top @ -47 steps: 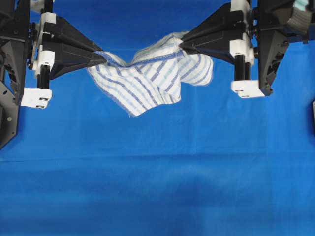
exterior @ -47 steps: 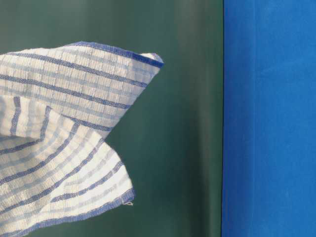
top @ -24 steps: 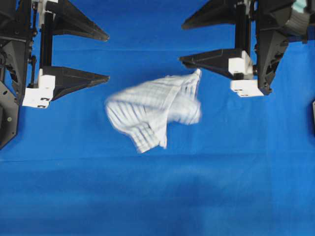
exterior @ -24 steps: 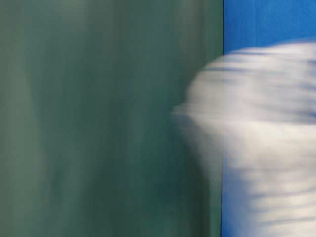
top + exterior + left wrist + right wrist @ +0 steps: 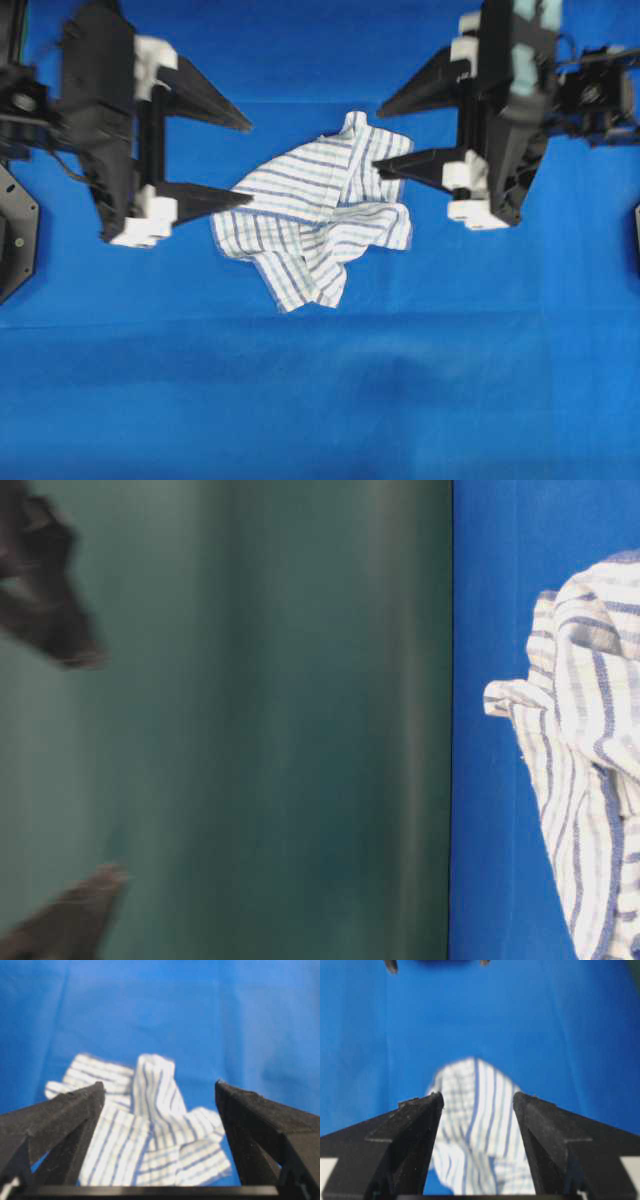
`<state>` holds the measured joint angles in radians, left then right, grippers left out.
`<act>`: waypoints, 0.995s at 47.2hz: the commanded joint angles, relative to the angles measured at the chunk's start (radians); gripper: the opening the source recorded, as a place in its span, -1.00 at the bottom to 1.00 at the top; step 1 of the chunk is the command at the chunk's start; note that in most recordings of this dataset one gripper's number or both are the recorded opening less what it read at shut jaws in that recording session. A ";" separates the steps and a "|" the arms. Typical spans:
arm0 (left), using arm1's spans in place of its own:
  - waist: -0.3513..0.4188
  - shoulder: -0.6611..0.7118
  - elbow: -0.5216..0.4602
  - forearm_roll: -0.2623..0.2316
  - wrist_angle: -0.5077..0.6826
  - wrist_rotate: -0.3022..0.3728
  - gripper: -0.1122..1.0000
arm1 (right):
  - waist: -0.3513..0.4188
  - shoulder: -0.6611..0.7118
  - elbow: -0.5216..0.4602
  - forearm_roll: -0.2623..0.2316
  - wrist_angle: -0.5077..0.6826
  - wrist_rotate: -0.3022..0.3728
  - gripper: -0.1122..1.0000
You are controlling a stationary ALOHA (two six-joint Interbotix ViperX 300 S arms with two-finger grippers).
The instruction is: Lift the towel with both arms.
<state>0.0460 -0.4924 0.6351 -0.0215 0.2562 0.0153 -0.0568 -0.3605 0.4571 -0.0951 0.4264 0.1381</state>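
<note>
Blue cloth surface (image 5: 320, 400), crumpled striped towel (image 5: 315, 225) lying loose, left claw (image 5: 245, 163) wide, right claw (image 5: 382, 135) wide

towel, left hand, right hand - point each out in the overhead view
towel (image 5: 310, 215), overhead view, middle of the crumpled cloth
left hand (image 5: 245, 160), overhead view, gap between its open fingertips
right hand (image 5: 378, 136), overhead view, gap between its open fingertips

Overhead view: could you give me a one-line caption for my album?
Striped towel lies crumpled on the blue cloth between the open left tool and open right tool.
</note>
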 commanded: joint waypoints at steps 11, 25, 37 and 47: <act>-0.020 0.118 0.080 0.000 -0.129 0.006 0.83 | 0.002 0.069 0.141 0.003 -0.109 0.048 0.32; -0.055 0.276 0.161 0.000 -0.193 -0.006 0.83 | 0.025 0.230 0.204 0.005 -0.156 0.094 0.33; -0.098 0.411 0.189 -0.002 -0.258 -0.009 0.83 | 0.035 0.367 0.238 0.006 -0.235 0.114 0.33; -0.101 0.517 0.209 -0.003 -0.353 -0.018 0.83 | 0.037 0.451 0.249 0.005 -0.273 0.114 0.33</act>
<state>-0.0522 0.0107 0.8498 -0.0230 -0.0614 0.0015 -0.0245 0.0859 0.7133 -0.0905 0.1687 0.2500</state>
